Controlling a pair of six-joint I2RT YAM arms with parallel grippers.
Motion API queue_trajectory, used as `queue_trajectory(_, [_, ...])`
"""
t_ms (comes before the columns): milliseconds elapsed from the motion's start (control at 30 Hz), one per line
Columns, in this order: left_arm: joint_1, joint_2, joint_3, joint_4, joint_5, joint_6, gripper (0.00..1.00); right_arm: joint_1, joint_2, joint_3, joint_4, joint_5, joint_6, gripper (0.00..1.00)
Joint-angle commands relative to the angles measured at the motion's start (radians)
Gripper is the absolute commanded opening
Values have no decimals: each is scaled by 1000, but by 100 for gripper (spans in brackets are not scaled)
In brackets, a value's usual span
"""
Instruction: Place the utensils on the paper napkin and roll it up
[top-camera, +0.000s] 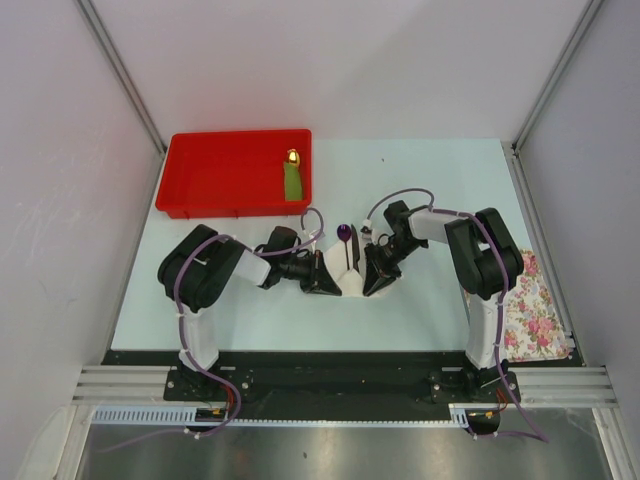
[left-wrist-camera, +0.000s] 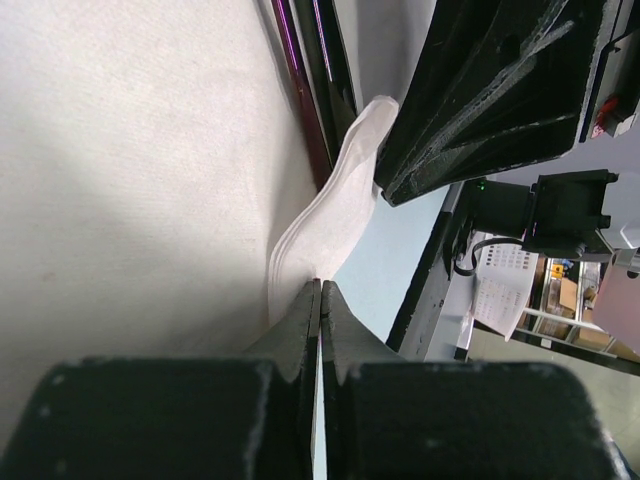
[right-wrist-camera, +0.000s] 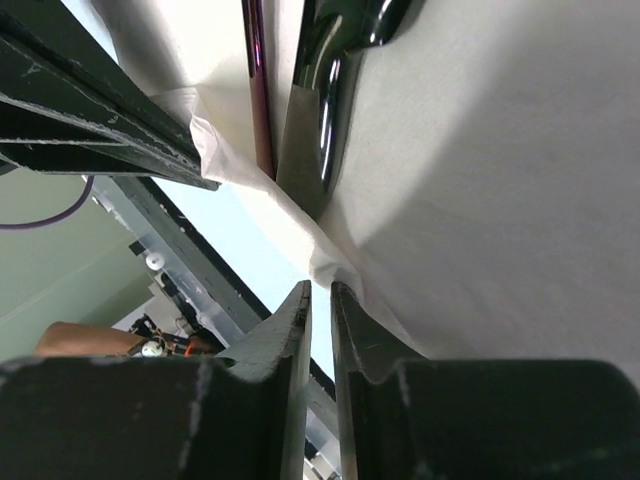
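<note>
The white paper napkin (top-camera: 348, 277) lies mid-table between both grippers, its near edge lifted at the utensils' ends. The spoon's purple bowl (top-camera: 344, 232) sticks out at its far end. In the left wrist view the purple-tinted spoon handle (left-wrist-camera: 296, 75) and the black knife (left-wrist-camera: 332, 70) lie side by side in the napkin (left-wrist-camera: 150, 170). My left gripper (top-camera: 320, 277) (left-wrist-camera: 320, 284) is shut on the napkin's edge. My right gripper (top-camera: 374, 275) (right-wrist-camera: 320, 287) has its jaws almost together, with the napkin's edge (right-wrist-camera: 335, 268) at their tips. The knife (right-wrist-camera: 340, 60) and the spoon handle (right-wrist-camera: 257, 80) lie just beyond.
A red tray (top-camera: 200, 170) stands at the back left, holding the green piece with a gold tip (top-camera: 292, 178). A flower-printed cloth (top-camera: 530, 310) lies at the table's right edge beside the right arm's base.
</note>
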Motion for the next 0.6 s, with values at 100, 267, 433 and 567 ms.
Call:
queue_trajectory(100, [6,14,11,-59,-68,59,0,6,4,62,57,48,15,17])
queue_trajectory(267, [4,0,19,-51,-60,58,1,0,27,60,66,73,15,16])
queue_trajectory(433, [2,-34,14,3,-36,49,13,6,57,57,77,106,10,15])
queue_trajectory(567, [4,-68,19,45,-24,27,37,8,70,56,79,126,6,14])
